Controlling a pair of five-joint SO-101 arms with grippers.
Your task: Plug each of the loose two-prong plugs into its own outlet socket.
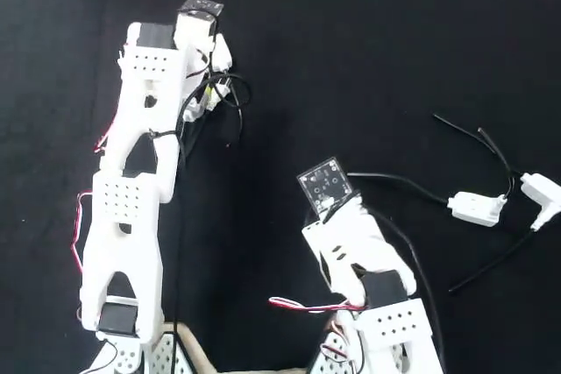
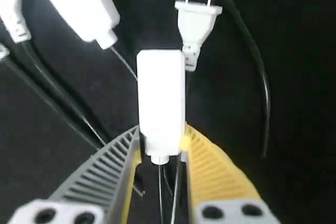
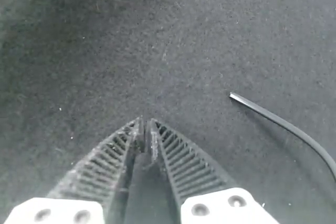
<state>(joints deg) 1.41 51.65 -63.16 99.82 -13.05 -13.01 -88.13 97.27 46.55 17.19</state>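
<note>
The held socket (image 2: pixel 161 95) has its cable end buried between the fingers of the left end effector (image 2: pixel 161 131). It also covers the tail of the plug (image 2: pixel 198 17) behind it, so whether those two touch cannot be told. A second socket (image 2: pixel 79 1) is cut by the picture's edge, and a white piece (image 2: pixel 13 19) near it is too cropped to name. From above, the white parts (image 1: pixel 478 208) on the bench (image 1: pixel 351 59) at the right are too small to tell whether they are joined. A cable (image 3: pixel 286 127) in the right wrist view runs out of frame.
</note>
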